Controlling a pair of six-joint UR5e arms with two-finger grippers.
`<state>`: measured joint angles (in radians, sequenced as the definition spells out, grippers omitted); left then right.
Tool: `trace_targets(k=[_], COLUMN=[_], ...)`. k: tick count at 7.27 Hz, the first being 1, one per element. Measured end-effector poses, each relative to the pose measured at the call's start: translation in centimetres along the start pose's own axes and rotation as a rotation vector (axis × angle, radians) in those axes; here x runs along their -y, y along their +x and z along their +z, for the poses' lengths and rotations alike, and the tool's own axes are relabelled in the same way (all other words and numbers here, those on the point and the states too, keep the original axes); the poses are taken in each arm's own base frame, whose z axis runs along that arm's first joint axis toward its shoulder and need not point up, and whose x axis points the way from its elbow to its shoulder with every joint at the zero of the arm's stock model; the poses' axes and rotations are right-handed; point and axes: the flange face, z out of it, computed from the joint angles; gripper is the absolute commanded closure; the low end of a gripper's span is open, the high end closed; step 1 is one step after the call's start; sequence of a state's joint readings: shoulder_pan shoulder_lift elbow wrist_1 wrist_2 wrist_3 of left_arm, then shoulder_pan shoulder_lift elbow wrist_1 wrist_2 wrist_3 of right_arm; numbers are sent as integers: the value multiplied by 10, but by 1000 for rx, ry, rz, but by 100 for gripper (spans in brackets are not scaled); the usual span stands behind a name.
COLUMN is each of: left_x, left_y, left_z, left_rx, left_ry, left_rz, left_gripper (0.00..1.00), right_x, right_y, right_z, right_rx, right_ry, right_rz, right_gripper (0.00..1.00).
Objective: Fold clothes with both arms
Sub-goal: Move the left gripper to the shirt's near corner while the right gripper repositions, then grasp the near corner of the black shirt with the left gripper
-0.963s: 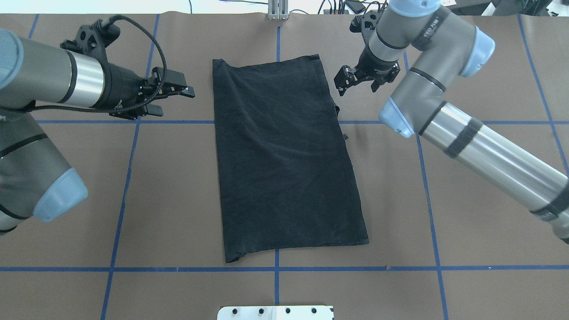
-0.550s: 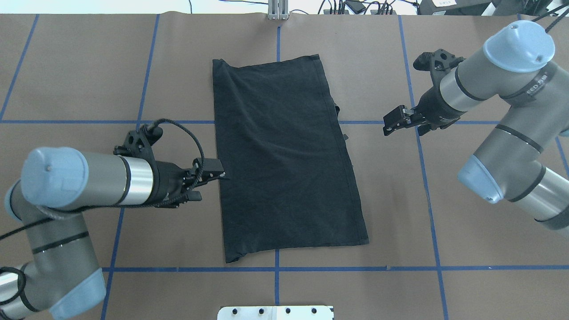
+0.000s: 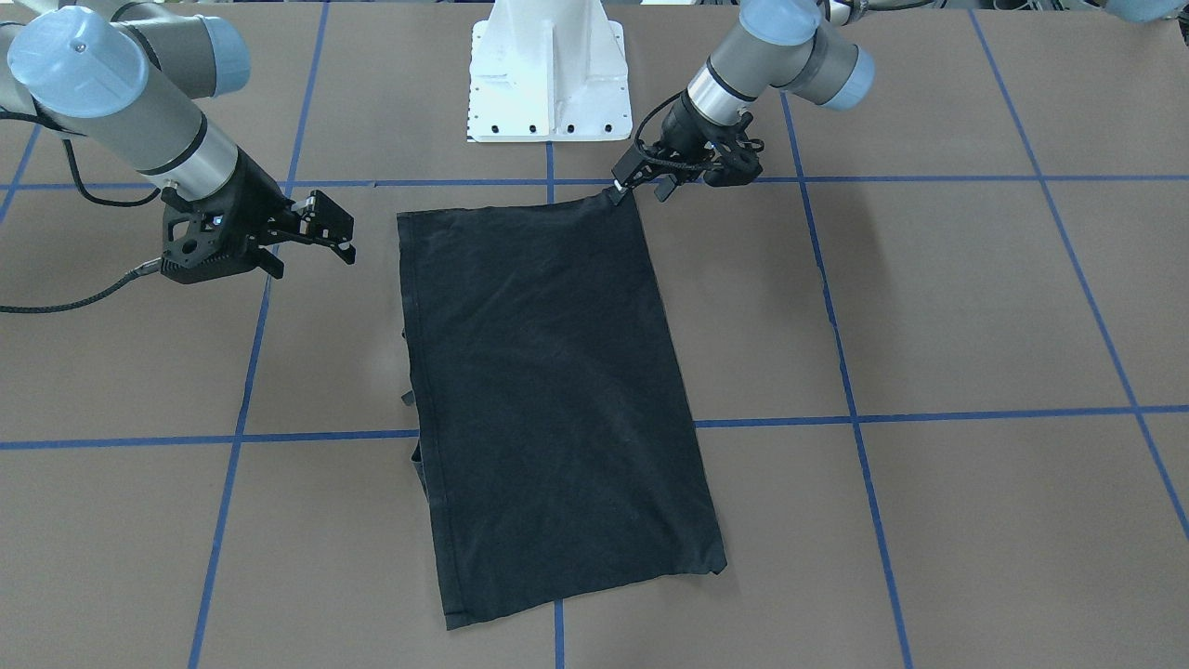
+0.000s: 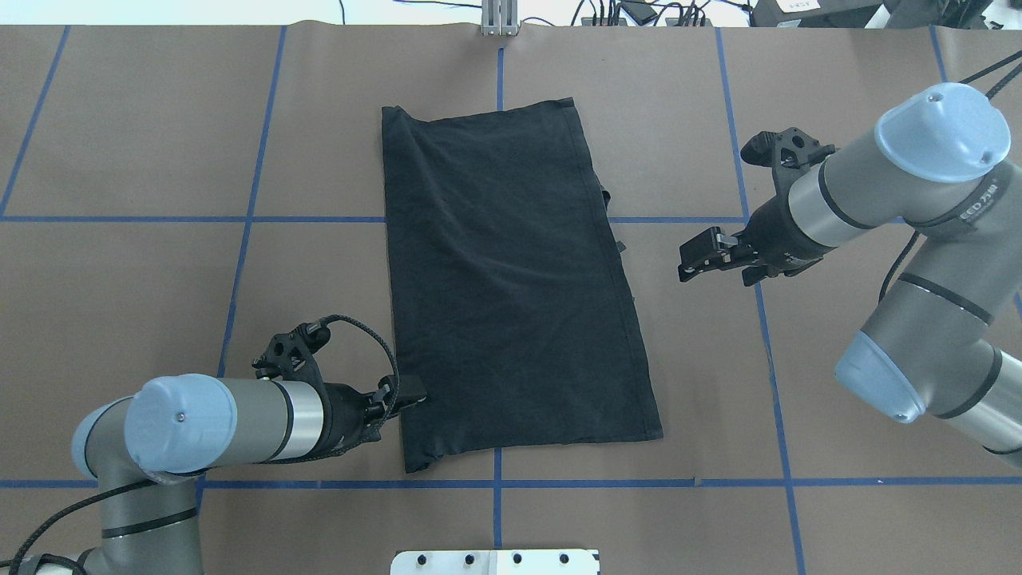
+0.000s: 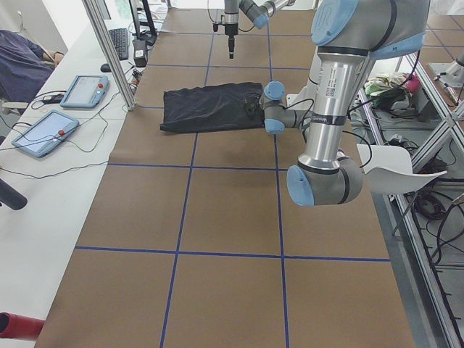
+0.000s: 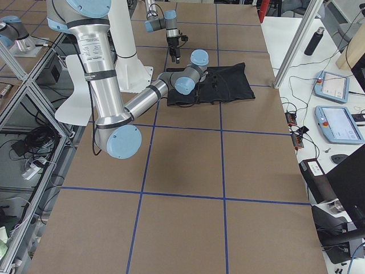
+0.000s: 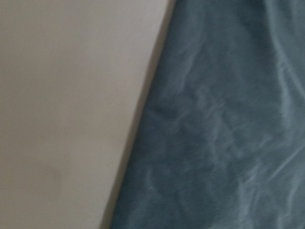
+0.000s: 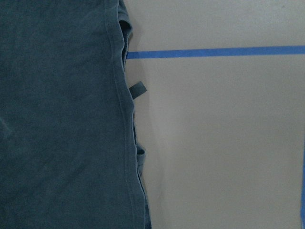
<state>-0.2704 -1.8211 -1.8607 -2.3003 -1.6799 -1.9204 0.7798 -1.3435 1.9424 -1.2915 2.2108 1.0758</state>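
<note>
At the worktop's near left, the left claw, fingers apart, hovers above the black T-shirt's near-left corner. The shirt lies flat at the centre, with its long axis running near to far. The right claw, also apart, hovers to its right with bare worktop between them.

Brown table w/ blue tape grid; white side bench w/ tablets, alu post.

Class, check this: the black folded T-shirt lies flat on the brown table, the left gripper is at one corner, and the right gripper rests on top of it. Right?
Not quite. The right gripper is off the black folded T-shirt, over bare brown table beside its long edge; the overhead exterior view shows the gap. The rest stands.
</note>
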Motion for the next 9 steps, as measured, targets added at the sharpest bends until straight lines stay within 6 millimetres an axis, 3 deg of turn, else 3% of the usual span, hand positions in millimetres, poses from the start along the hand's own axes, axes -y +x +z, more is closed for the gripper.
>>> trace_targets(k=[1,3,4,9], left_x=[-11,-30,-36,-42], left_y=[-7,-13,-15,-12], left_z=[8,17,20,29], left_rx=[15,31,35,37], left_ry=[-13,-39,-47,-49], left_rz=[-7,-11,-9,3], left_gripper=[1,15,19,21], right_x=[-14,-32,-34,-35], right_y=[2,5,5,7], right_z=[5,15,17,20], right_rx=[1,11,14,12], right_ry=[5,23,24,19], right_rz=[2,5,7,6], right_gripper=[0,0,0,0])
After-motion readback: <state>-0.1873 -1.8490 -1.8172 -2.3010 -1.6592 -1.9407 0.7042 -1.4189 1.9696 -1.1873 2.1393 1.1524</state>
